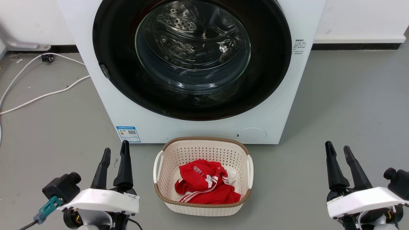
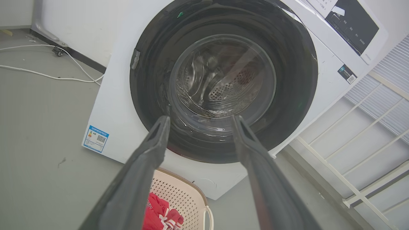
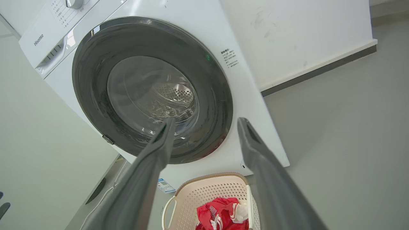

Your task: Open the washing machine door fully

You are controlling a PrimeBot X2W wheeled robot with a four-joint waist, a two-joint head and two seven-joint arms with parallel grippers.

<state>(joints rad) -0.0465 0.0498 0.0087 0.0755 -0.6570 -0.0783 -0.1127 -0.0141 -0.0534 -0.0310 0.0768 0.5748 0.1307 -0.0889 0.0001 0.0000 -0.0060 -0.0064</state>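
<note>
Progress: approx. zero. Door [image 1: 191, 57] sits shut, flush w/ front of washer [image 1: 143, 127], no gap at rim in any view. Nothing touching it yet. Still to do, as I judge it: reach in, hook the edge, unlatch, swing all the way out.

Grippers: L gripper [image 1: 116, 147] well in front of washer, low, off its left corner. Fingers fully parted, empty. R gripper [image 1: 337, 146] also well in front, past washer's right side. Same state: parted, nothing held. Both wrist views look up at the washer front from a distance, door seen between the fingers.

Door look: big round glossy black disc, takes up most of the washer front. Clear domed glass in centre, perforated steel drum visible thru it. Drum interior looks empty, but reflections make it hard to be sure. Small grey tab [image 1: 104, 71] on door's left rim, approx. mid-height; prob. the pull point, so hinge likely on washer's right side. Can't confirm, hinge not visible.

Obstruction note: basket [image 1: 204, 139] w/ red cloth [image 1: 204, 185] sits on floor right at washer's foot, below the door. Door bottom looks higher than basket rim, so swing prob. clears it.
</note>
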